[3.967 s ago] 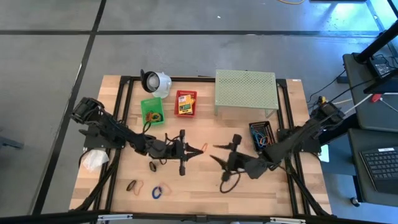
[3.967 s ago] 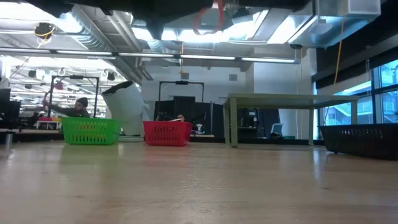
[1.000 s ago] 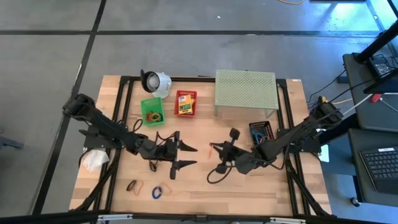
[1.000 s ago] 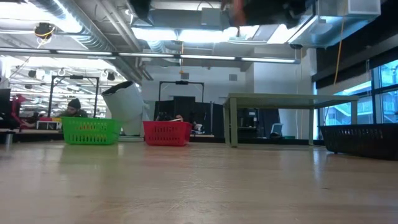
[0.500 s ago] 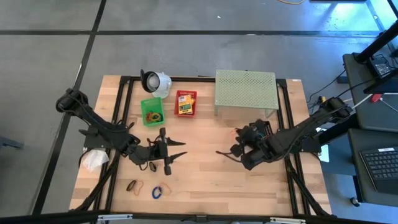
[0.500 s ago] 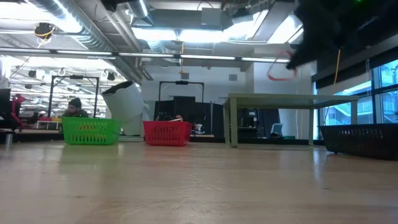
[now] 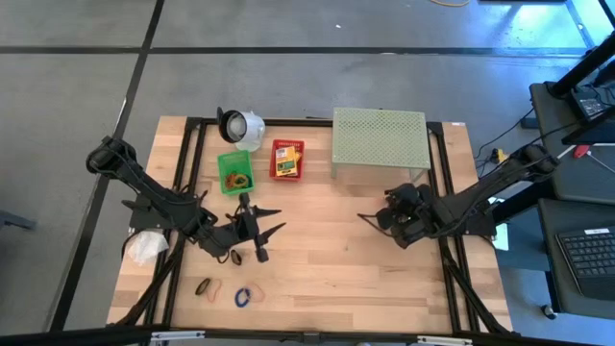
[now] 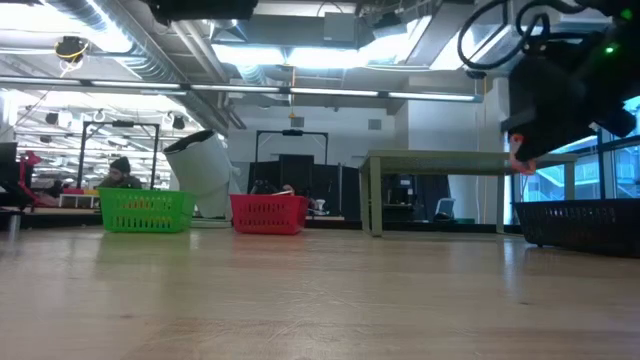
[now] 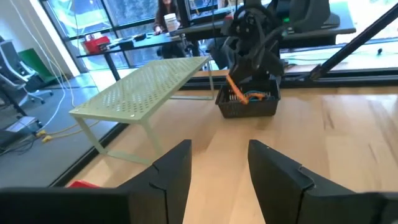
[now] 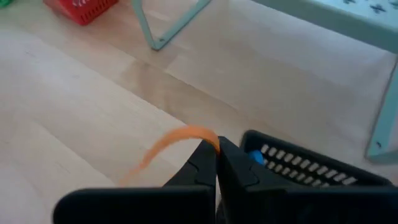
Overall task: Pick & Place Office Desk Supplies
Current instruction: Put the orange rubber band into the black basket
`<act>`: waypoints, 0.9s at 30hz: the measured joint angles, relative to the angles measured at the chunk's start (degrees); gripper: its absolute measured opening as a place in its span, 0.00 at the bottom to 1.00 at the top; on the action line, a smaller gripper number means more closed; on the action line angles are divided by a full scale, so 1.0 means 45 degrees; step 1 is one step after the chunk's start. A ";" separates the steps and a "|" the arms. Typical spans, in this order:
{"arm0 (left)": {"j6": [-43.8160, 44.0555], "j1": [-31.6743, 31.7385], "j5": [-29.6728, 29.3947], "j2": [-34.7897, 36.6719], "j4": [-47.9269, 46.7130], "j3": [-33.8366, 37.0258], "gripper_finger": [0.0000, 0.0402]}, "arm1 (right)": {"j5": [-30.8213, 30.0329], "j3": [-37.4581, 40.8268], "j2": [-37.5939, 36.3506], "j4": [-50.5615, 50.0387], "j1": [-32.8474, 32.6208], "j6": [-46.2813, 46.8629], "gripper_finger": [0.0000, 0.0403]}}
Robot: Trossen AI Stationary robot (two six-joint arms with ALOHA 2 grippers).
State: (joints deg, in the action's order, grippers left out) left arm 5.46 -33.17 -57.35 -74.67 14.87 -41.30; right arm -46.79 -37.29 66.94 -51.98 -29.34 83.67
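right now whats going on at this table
The right end effector, shut on a thin orange rubber band, hangs at the edge of the dark mesh basket beside the pale green perforated metal shelf. The left end effector is open and empty above the wooden table, near loose bands lying at the front.

You can't see most of the black basket point(image 10: 311, 165) behind the right gripper point(image 10: 217, 151); the orange rubber band point(image 10: 168, 144) blurs, its lower end cut off.

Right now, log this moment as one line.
right fingers: shut on orange rubber band | above black basket | left fingers: open, empty
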 joint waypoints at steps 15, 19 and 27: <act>0.0515 0.0000 -0.0377 -0.0005 -0.0329 0.0000 0.38 | 0.2505 0.0129 0.0243 -0.2785 0.0193 0.2893 0.00; 0.0517 0.0000 -0.0381 -0.0002 -0.0324 0.0000 0.38 | 0.3032 0.0060 0.0243 -0.2790 0.0505 0.2893 0.00; 0.0654 -0.0053 -0.0396 0.0209 -0.0319 0.0000 0.38 | 0.4938 -0.0734 0.0243 -0.3647 0.1202 0.2961 0.00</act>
State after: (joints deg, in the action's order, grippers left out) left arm 8.41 -33.41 -59.13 -73.73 13.43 -41.30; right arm -24.57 -40.59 68.03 -68.39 -23.93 96.99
